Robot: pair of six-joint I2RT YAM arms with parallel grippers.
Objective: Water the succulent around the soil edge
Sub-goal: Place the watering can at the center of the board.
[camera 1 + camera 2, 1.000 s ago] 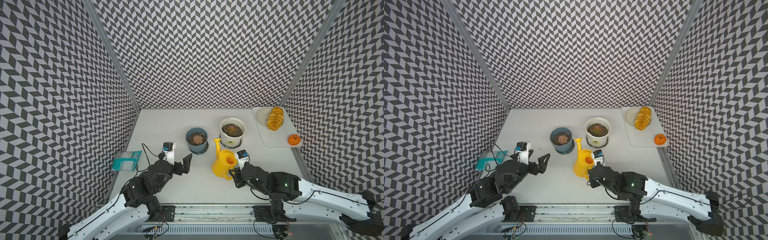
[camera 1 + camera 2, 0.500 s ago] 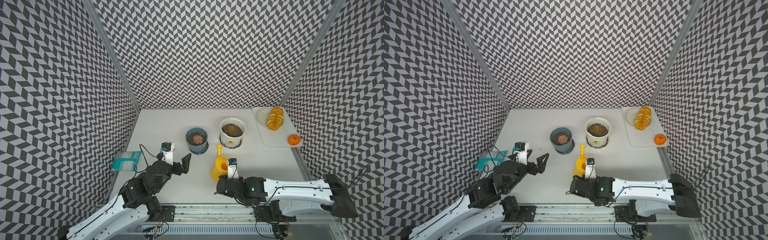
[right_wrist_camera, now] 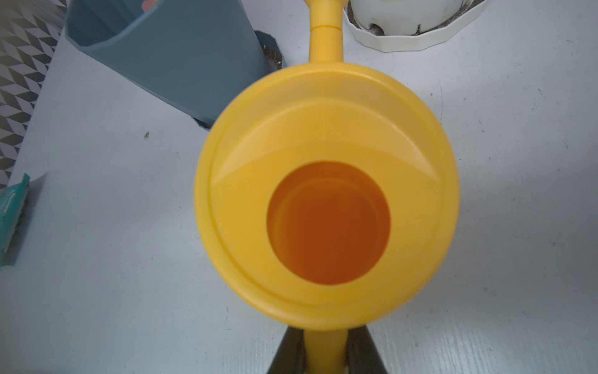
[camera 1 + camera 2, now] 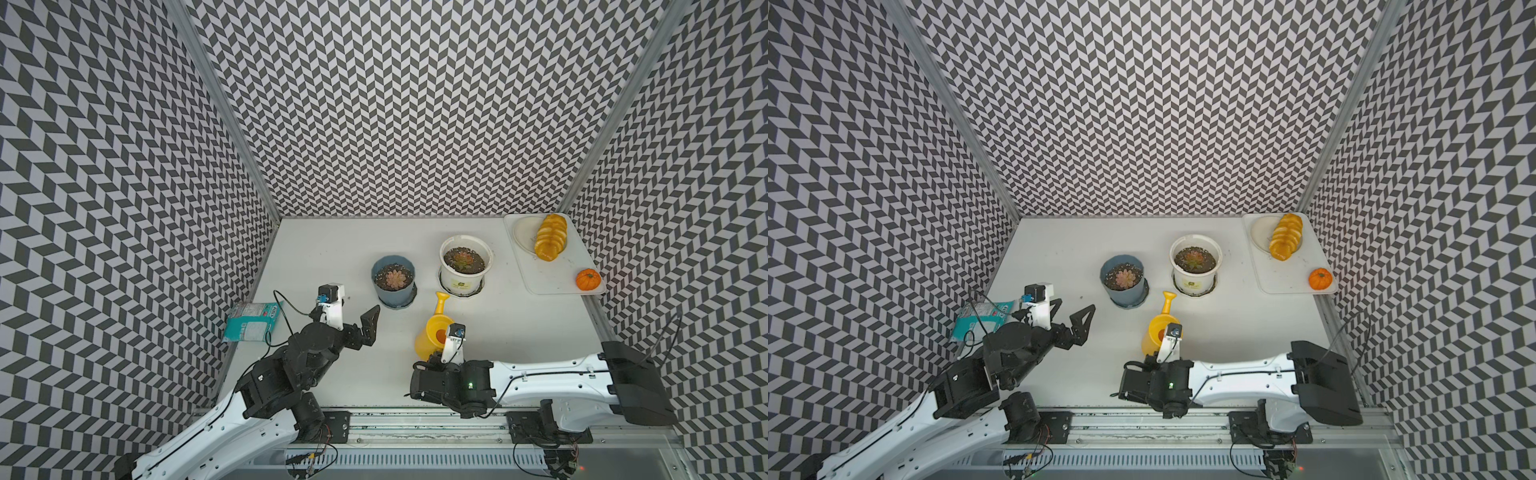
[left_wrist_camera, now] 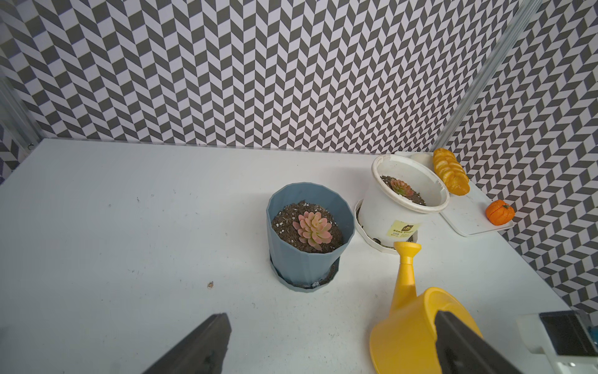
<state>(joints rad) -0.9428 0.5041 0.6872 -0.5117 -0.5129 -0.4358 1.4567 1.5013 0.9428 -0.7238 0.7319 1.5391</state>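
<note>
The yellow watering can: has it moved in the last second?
Yes. The right gripper, shut on its handle throughout, drew the watering can slightly back toward the robot, swinging its spout slightly away from the blue pot toward the white pot, while the right arm folded along the front rail. The left gripper stayed open; pots, tray and packet did not move.

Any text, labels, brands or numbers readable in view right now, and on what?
Yellow label on the white pot: print too small to read.
Teal packet: printed band, too blurred to read.
Watering can and blue pot: no text visible.
</note>
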